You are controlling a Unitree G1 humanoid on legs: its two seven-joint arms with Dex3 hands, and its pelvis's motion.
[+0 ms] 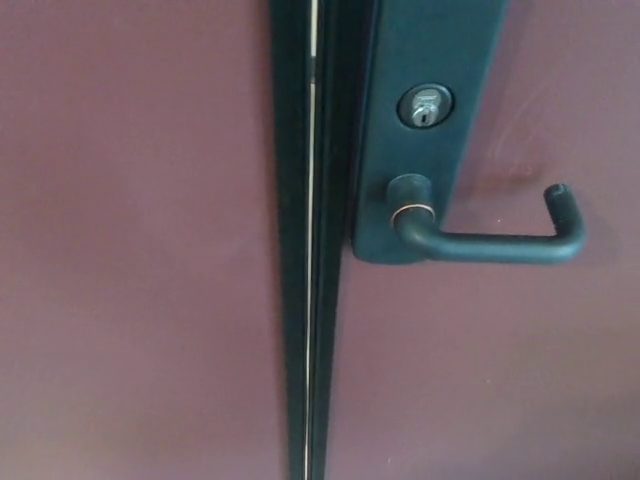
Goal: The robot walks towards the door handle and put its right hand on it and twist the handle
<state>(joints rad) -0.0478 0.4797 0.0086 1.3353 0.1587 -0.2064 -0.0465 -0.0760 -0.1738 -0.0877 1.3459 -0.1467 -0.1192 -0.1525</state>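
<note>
Right of the door seam, the door handle runs horizontally, free end pointing right. Neither hand in frame, state unknowable; right hand presumably nearer.

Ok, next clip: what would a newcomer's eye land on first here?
The dark lever handle, right of centre, running level to the right with its tip hooked back. Just above its pivot sits the keyhole on a dark plate. A dark vertical seam splits the maroon door down the middle; no robot hand is in view.
</note>
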